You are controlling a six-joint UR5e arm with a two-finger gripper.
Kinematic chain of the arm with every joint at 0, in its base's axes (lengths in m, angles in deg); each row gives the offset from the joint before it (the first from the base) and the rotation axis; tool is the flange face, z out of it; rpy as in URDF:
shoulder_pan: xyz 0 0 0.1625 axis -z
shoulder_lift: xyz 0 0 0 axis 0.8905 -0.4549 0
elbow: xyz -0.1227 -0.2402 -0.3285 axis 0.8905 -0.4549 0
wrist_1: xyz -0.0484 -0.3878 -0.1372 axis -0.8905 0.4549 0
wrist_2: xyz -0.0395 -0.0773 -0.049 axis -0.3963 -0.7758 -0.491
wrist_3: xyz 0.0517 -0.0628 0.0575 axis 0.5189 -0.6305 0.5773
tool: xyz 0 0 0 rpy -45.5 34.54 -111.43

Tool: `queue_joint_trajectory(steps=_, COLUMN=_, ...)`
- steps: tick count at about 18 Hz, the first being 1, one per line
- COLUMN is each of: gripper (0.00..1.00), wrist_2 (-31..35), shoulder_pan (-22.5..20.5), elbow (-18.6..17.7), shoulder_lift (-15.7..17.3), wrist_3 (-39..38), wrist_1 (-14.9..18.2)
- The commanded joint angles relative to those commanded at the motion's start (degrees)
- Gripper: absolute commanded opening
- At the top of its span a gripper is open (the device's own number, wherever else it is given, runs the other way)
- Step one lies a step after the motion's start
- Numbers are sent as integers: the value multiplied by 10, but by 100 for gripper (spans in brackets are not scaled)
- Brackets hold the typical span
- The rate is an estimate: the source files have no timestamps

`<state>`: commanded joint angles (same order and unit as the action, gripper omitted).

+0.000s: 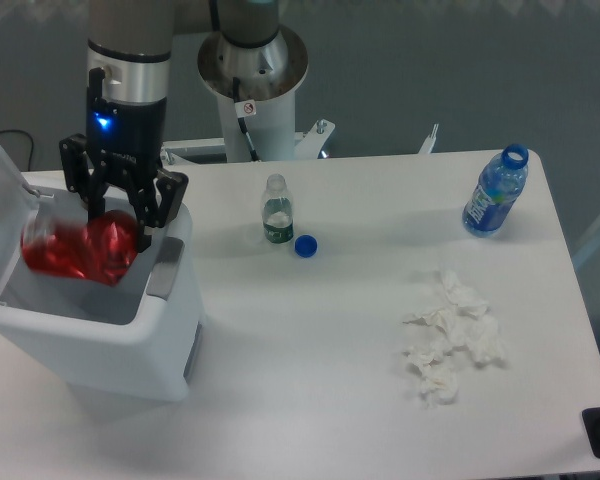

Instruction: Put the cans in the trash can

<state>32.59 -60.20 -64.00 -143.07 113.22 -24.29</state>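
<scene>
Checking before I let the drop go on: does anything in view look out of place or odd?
The red can is crushed and blurred, over the open trash can just below the gripper. The small clear bottle stands uncapped, a blue cap loose beside it. Crumpled tissue lies on the table's right side.
</scene>
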Motion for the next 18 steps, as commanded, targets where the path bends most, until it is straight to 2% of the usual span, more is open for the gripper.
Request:
queue_joint_trajectory(steps=2, gripper=81, wrist_2=0, shoulder_pan=0, elbow=1, shoulder_lift=0, wrist_3=1, wrist_1=-1)
queue_joint_trajectory(steps=4, gripper=94, wrist_2=0, shoulder_pan=0, elbow=3, shoulder_lift=3, wrist_3=2, wrist_1=-3)
queue_joint_trajectory(steps=7, gripper=100, wrist_2=-1, shoulder_pan=-3, elbow=13, shoulder_lift=9, wrist_3=2, wrist_1=-5)
queue_joint_trajectory(steps=9, gripper=100, wrist_2=-1, shoulder_pan=-13, elbow=19, shoulder_lift=14, wrist_3=2, wrist_1=-5)
queue_joint_trajectory(steps=14, gripper=100, wrist_2=3, shoulder_pan=-73, elbow=24, shoulder_lift=24, wrist_3=24, wrist_1=-12)
queue_joint_trajectory(steps=16, gripper=100, wrist_2=23, shoulder_pan=-87, elbow=25, shoulder_lift=21, wrist_3=55, wrist_1=-12)
queue_joint_trajectory(steps=18, gripper=100, wrist_2=74, shoulder_pan=-94, elbow=24, shoulder_lift=13, wrist_3=114, wrist_1=-12)
